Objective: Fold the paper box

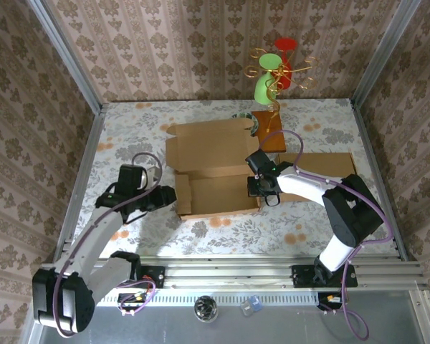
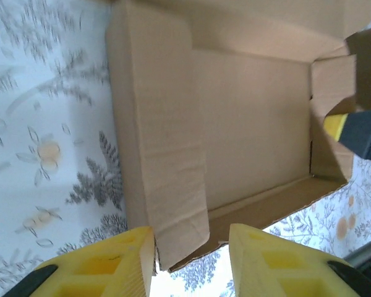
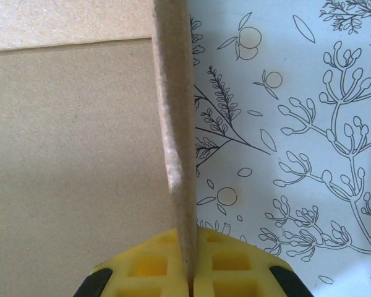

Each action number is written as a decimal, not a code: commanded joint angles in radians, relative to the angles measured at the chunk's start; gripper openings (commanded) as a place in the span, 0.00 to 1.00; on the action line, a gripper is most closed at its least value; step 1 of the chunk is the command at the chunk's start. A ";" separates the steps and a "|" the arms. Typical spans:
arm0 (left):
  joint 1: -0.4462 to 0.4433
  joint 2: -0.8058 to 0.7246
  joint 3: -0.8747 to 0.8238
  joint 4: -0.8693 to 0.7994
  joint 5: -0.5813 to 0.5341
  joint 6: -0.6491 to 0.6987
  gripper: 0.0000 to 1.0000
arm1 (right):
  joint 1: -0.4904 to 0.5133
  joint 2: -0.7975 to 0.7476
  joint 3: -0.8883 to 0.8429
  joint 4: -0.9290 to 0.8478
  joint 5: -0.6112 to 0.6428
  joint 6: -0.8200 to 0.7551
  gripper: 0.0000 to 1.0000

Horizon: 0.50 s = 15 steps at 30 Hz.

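Observation:
The brown paper box (image 1: pixel 213 192) lies open in the middle of the table, its lid flap spread flat toward the back. My left gripper (image 1: pixel 170 197) is at the box's left end. In the left wrist view its jaws (image 2: pixel 191 263) stand open, with a corner of the left side flap (image 2: pixel 167 154) between them, close against the left finger (image 2: pixel 111 269). My right gripper (image 1: pixel 262 188) is shut on the box's upright right wall (image 3: pixel 175 111), whose thin edge runs up from between the fingers (image 3: pixel 191 275). That gripper's yellow and black fingertip (image 2: pixel 355 131) also appears past the box's far end.
A wire stand with green and red shapes (image 1: pixel 276 72) rises at the back on a wooden block (image 1: pixel 270 131). Another flat piece of cardboard (image 1: pixel 326 166) lies under the right arm. Patterned walls close in three sides, and a metal rail (image 1: pixel 236 276) runs along the near edge.

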 commanded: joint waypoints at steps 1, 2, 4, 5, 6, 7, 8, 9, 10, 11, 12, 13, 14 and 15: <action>-0.004 0.056 -0.018 0.100 0.000 -0.116 0.36 | 0.010 0.000 -0.020 0.027 0.033 0.011 0.00; -0.002 0.078 -0.025 0.118 -0.007 -0.123 0.36 | 0.010 0.000 -0.019 0.027 0.032 0.011 0.00; 0.014 0.105 -0.040 0.170 -0.020 -0.134 0.34 | 0.010 -0.002 -0.022 0.029 0.031 0.012 0.00; 0.023 0.117 -0.049 0.203 -0.024 -0.142 0.33 | 0.010 -0.005 -0.022 0.029 0.031 0.011 0.00; 0.032 0.129 -0.054 0.226 -0.027 -0.147 0.33 | 0.010 -0.005 -0.024 0.030 0.030 0.011 0.00; 0.044 0.146 -0.056 0.248 -0.026 -0.154 0.32 | 0.010 -0.003 -0.026 0.029 0.028 0.010 0.00; 0.057 0.167 -0.063 0.287 -0.010 -0.163 0.31 | 0.010 -0.004 -0.026 0.028 0.029 0.011 0.00; 0.066 0.188 -0.073 0.320 0.008 -0.173 0.30 | 0.010 -0.001 -0.028 0.028 0.029 0.011 0.00; 0.076 0.212 -0.082 0.354 0.024 -0.183 0.29 | 0.010 -0.002 -0.029 0.030 0.028 0.012 0.00; 0.085 0.234 -0.089 0.373 0.039 -0.186 0.29 | 0.010 -0.002 -0.030 0.031 0.026 0.014 0.00; 0.090 0.248 -0.094 0.381 0.047 -0.187 0.29 | 0.010 -0.003 -0.031 0.031 0.024 0.014 0.00; 0.097 0.258 -0.101 0.398 0.055 -0.190 0.29 | 0.009 -0.002 -0.030 0.031 0.022 0.016 0.00; 0.098 0.262 -0.113 0.428 0.066 -0.197 0.29 | 0.010 0.000 -0.029 0.030 0.021 0.016 0.00; 0.099 0.264 -0.123 0.455 0.070 -0.205 0.29 | 0.010 0.001 -0.028 0.031 0.021 0.016 0.00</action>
